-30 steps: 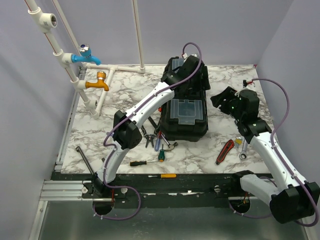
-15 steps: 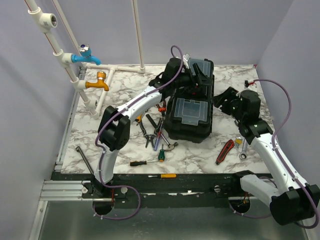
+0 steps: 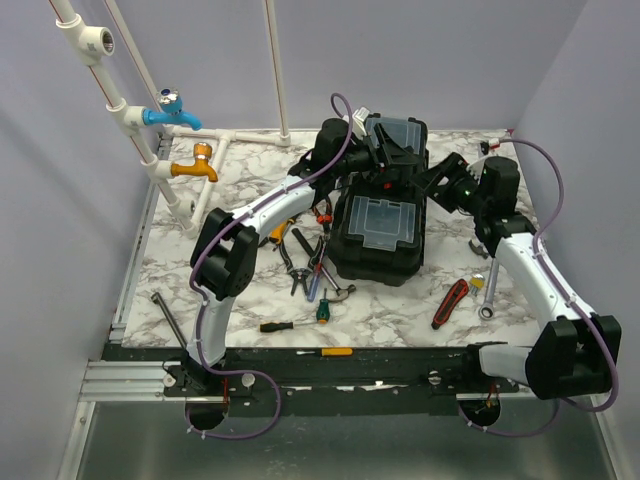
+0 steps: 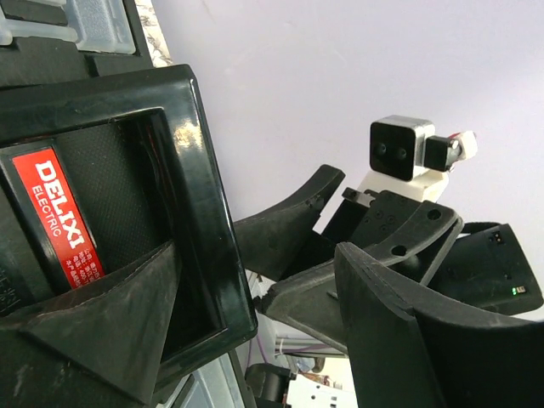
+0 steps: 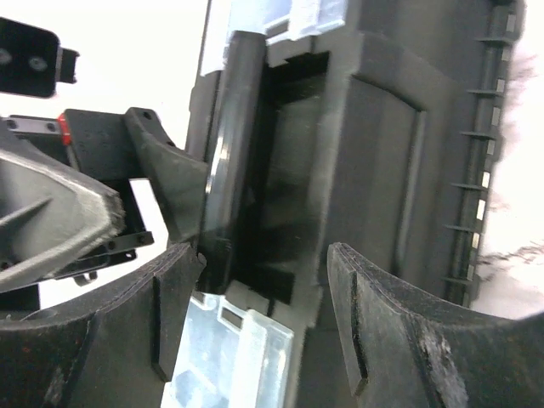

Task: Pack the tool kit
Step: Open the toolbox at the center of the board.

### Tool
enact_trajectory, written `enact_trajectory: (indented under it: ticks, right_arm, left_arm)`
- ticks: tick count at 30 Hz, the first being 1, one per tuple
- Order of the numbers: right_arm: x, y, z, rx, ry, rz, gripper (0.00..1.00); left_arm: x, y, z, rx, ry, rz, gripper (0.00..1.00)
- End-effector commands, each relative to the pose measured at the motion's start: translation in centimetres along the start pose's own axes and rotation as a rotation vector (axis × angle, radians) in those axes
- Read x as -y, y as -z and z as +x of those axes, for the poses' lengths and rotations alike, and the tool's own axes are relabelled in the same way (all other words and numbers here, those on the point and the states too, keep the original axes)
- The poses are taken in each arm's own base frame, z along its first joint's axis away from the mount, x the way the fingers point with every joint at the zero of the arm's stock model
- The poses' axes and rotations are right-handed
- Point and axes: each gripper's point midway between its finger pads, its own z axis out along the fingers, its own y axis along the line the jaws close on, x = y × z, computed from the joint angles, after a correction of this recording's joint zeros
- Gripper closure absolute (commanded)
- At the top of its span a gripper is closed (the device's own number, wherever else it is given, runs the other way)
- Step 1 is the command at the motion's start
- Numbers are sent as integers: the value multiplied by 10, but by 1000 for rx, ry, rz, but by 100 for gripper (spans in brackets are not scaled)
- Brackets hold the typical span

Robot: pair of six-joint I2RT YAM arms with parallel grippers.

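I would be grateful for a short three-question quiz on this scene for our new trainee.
1. True or false: every tool is already inside the toolbox.
2. In the top view, the red-handled pliers lie: A) left of the toolbox, B) right of it, C) on its lid.
3. Fill in: the left hand and the right hand are both at the toolbox's ____.
Key: 1 false, since tools lie out on the table; 2 A; 3 handle.
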Motion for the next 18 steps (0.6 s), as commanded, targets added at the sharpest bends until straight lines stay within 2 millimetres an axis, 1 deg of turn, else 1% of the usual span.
enact_trajectory:
  ticks: [1,5,8,13,18]
  right_arm:
    - [-37,-5,-8,-32,-4,-153,30]
    - [-42,-6,-14,-20,0,-166,32]
    - [-43,-13,-12,-61,-2,-170,33]
    - [-33,-29,-2,-117,-24,-159,41]
    - [-18,-45,6,-158,-37,-128,45]
  left_arm:
    - [-14,0,21,-73,8,-28,27]
    - [-11,1,18,-68,2,-24,27]
    - [-9,2,17,-66,-4,-21,27]
    - [-3,9,11,-50,-15,-6,27]
    - [5,17,3,-31,-22,20,27]
